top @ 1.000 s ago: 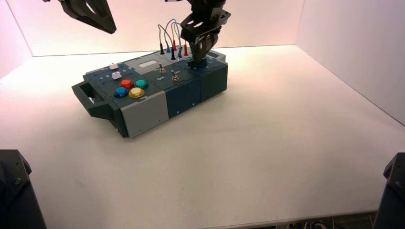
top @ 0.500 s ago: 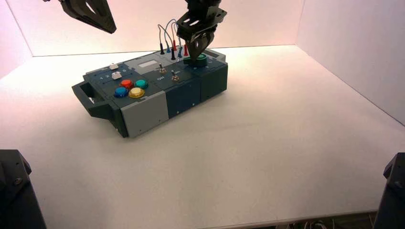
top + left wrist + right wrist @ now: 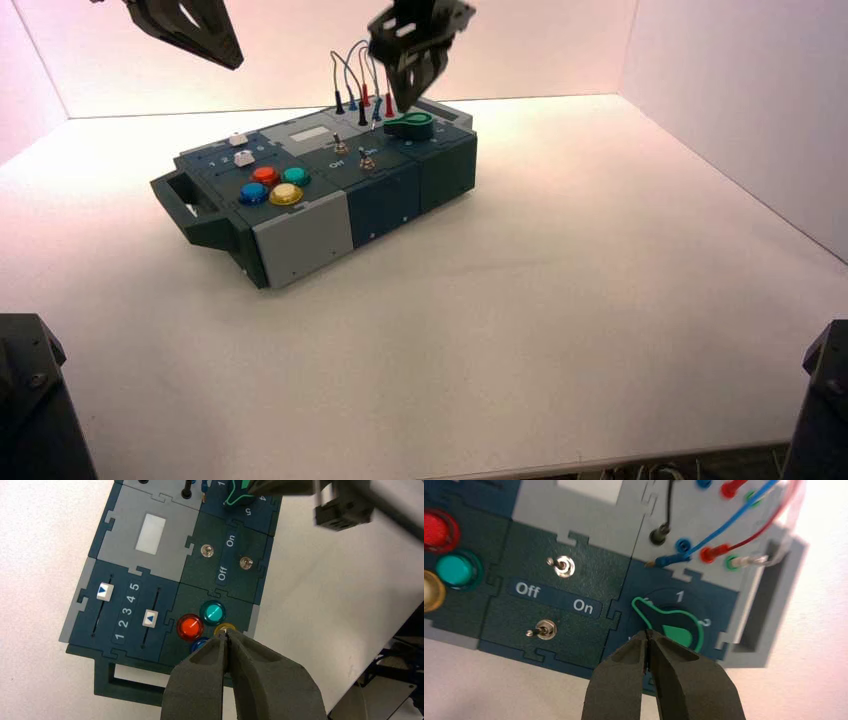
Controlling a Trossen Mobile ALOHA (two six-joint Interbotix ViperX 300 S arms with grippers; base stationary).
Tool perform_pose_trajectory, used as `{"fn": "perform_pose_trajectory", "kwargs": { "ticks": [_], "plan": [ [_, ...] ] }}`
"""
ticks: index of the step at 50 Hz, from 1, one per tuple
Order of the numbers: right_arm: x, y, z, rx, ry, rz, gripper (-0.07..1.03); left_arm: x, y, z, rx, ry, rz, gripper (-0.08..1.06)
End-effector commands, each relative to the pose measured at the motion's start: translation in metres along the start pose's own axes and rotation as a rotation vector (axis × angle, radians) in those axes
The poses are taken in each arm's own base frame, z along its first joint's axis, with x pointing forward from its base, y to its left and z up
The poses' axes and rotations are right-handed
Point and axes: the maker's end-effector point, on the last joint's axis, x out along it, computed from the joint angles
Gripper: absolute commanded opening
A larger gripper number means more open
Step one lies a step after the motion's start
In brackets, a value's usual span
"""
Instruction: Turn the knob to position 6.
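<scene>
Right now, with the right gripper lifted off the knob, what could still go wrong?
1. The right gripper hangs shut just above the knob, close to the looping wires; a sideways retreat might snag them.
2. The knob's pointer tip covers its numeral, with 1 beside it, so position 6 is likely but unconfirmed.
3. The left gripper, shut above the coloured buttons, poses little risk.

High view behind, looking down, wrist views close above box [image 3: 300, 190], both perhaps sharing toggle switches [image 3: 551, 597]
</scene>
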Motion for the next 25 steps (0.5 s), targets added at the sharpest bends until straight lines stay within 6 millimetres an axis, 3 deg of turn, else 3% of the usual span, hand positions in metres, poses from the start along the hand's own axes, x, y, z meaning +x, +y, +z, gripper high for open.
{"fn": "perform_pose_trajectory", "kwargs": {
  "ticks": [1,25],
  "plan": [
    [-0.040,-0.001,0.016,-0.006,-0.070,-0.019,-0.02,-0.006,-0.001,0.009,0.018,-0.031,0.010,-0.03],
    [-0.072,0.007,-0.008,-0.003,0.007,0.001,-0.02,-0.006,0.003,0.012,0.017,-0.048,0.029,-0.03]
  ]
}}
